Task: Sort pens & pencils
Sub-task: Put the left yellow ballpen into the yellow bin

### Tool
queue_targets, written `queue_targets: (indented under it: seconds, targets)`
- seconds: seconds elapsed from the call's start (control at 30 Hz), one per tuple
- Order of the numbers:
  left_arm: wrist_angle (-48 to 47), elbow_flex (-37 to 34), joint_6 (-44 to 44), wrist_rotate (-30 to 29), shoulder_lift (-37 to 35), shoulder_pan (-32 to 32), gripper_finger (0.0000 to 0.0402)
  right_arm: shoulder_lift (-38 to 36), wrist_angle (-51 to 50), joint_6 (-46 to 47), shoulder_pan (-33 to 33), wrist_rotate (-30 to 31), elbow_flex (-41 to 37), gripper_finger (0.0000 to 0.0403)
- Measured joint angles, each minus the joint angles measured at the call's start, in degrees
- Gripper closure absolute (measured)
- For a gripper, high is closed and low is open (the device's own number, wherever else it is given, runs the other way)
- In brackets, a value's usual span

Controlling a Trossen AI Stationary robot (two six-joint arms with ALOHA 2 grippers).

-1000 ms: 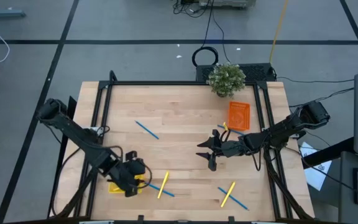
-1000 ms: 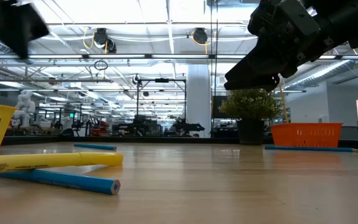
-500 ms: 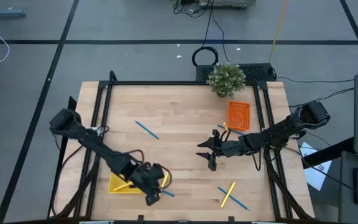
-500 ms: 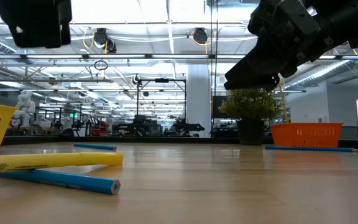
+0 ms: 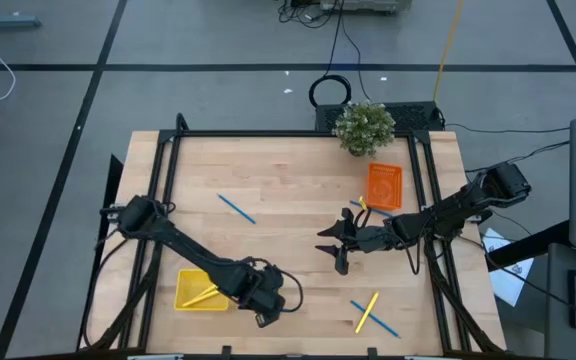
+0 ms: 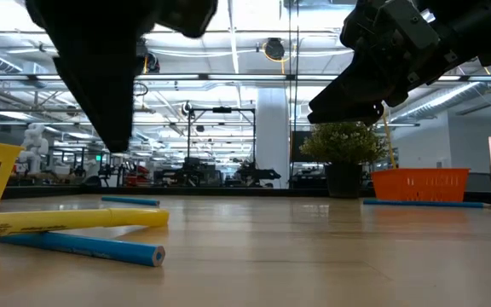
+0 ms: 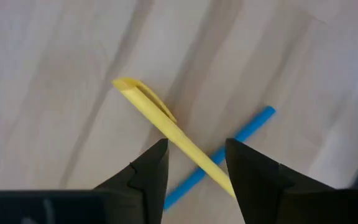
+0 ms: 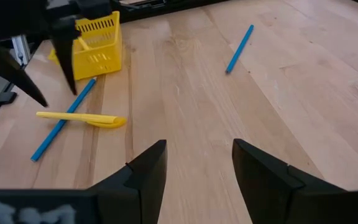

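Yellow pen (image 7: 173, 130) between open left tool (image 7: 194, 163) fingers.

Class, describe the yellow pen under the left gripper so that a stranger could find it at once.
Start at the yellow tray near the table's front edge on the left. Just beside it hovers the left gripper, open, above two crossed sticks. The yellow pen lies on top of a blue pencil; it is the thicker one, with a clip.

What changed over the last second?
The left gripper swung from over the yellow tray to above the crossed yellow pen and blue pen, jaws open, leaving a yellow pen in the tray. The right gripper and the other pens stayed put.
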Motion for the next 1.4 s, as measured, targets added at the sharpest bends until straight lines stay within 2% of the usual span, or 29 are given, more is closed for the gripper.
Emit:
queue_targets:
  seconds: [0.37, 0.73, 0.87, 1.13, 1.27, 1.4]
  targets:
    - [0.0, -0.1, -4.1, -2.6, 1.5, -0.2, 0.0241, 0.0, -0.5, 0.0, 0.0, 0.0, 0.0, 0.0232]
    - [5.2, -6.2, -9.2, -1.5, 1.9, -0.3, 0.0240, 0.0, -0.3, 0.0, 0.0, 0.0, 0.0, 0.0232]
    - [9.2, -7.6, -9.2, -0.4, 1.9, -0.3, 0.0241, 0.0, -0.3, 0.0, 0.0, 0.0, 0.0, 0.0232]
    - [10.0, -9.4, -9.1, 0.3, 1.8, -0.3, 0.0241, 0.0, -0.3, 0.0, 0.0, 0.0, 0.0, 0.0232]
    - [9.9, -9.4, -6.2, 0.5, 1.8, -0.3, 0.0241, 0.0, -0.3, 0.0, 0.0, 0.0, 0.0, 0.0232]
    - [9.4, -9.4, -2.5, 1.3, 1.8, 0.0, 0.0271, 0.0, -0.3, 0.0, 0.0, 0.0, 0.0, 0.0232]
